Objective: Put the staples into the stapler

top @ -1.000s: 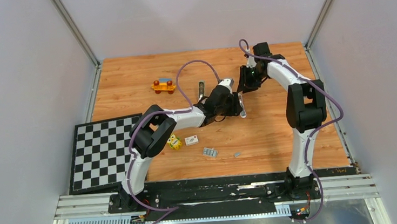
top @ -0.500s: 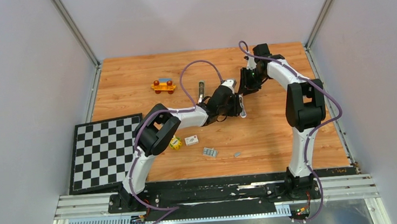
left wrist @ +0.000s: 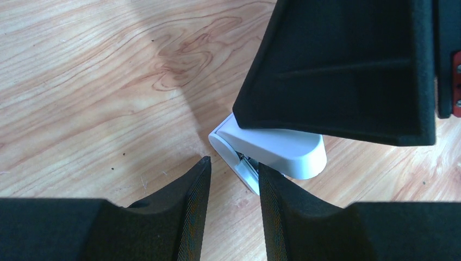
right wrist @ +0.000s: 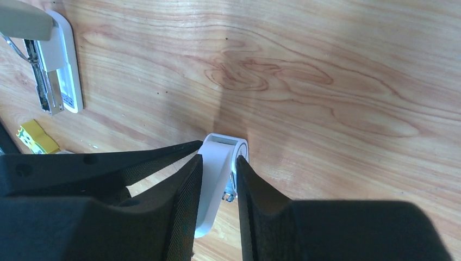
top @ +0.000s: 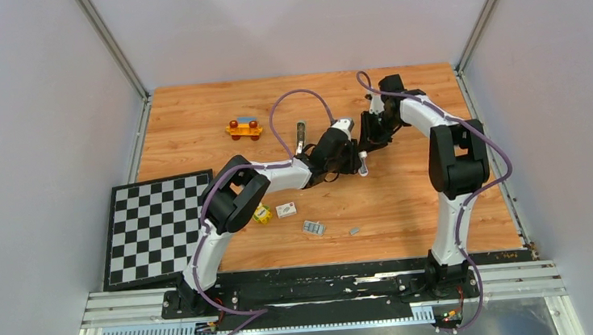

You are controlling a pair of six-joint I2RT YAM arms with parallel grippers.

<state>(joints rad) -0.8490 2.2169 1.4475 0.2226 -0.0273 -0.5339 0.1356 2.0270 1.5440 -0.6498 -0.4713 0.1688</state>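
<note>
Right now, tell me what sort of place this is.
Most likely a robot manipulation test cell: two arms bolted to an aluminium rail at a wooden table, plain grey walls closing it in, and practice props such as a checkerboard, a toy car and a white stapler.

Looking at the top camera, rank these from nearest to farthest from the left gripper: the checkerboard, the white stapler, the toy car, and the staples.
Measured from the left gripper:
1. white stapler, right at its fingertips, mid-table.
2. staples, toward the arm bases, a little left.
3. toy car, well to the left, toward the back.
4. checkerboard, at the table's left front edge.
</note>
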